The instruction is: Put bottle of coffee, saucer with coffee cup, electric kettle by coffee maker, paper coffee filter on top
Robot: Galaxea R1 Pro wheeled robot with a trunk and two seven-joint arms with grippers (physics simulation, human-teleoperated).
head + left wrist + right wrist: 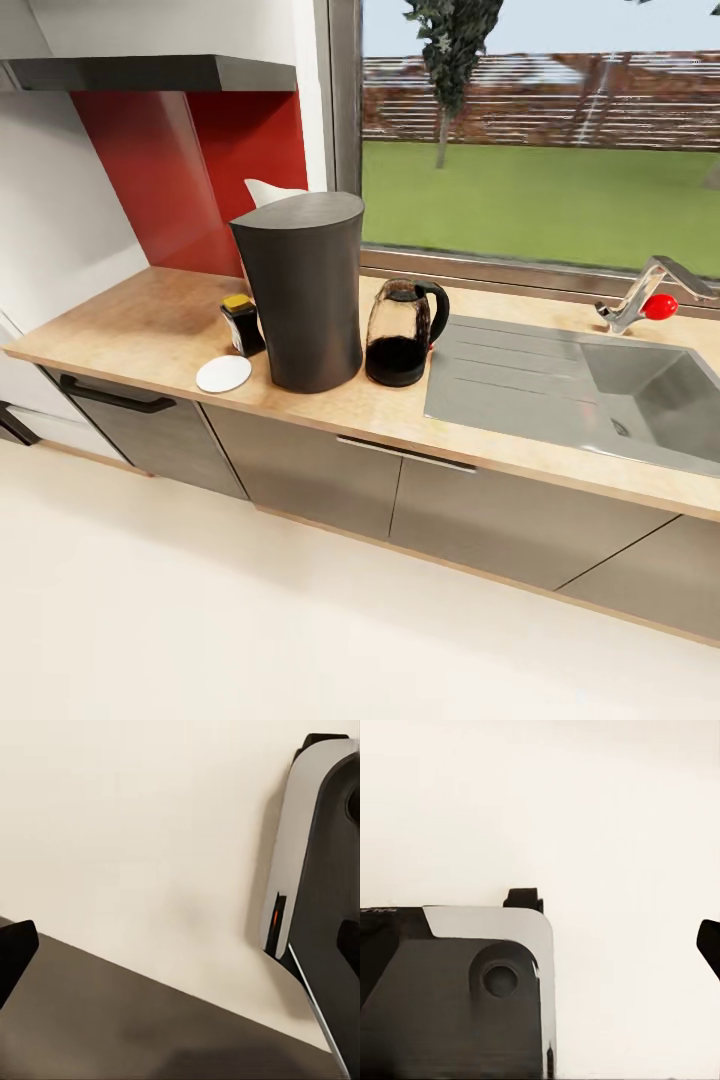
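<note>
Where coffee maker [303, 290] stands, filter [268, 191] half-hidden.

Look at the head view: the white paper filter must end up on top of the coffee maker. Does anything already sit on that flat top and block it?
Nothing visible does. The coffee maker has a bare flat top. The paper coffee filter peeks out behind it, near the red wall panel. The electric kettle and bottle of coffee stand beside the machine, lower than its top.

On the kitchen countertop [150, 320], the bottle of coffee [243, 325] and saucer [223, 374] sit left of the coffee maker [303, 290]; the electric kettle [402, 333] stands right; the paper coffee filter [268, 191] seemingly behind.
</note>
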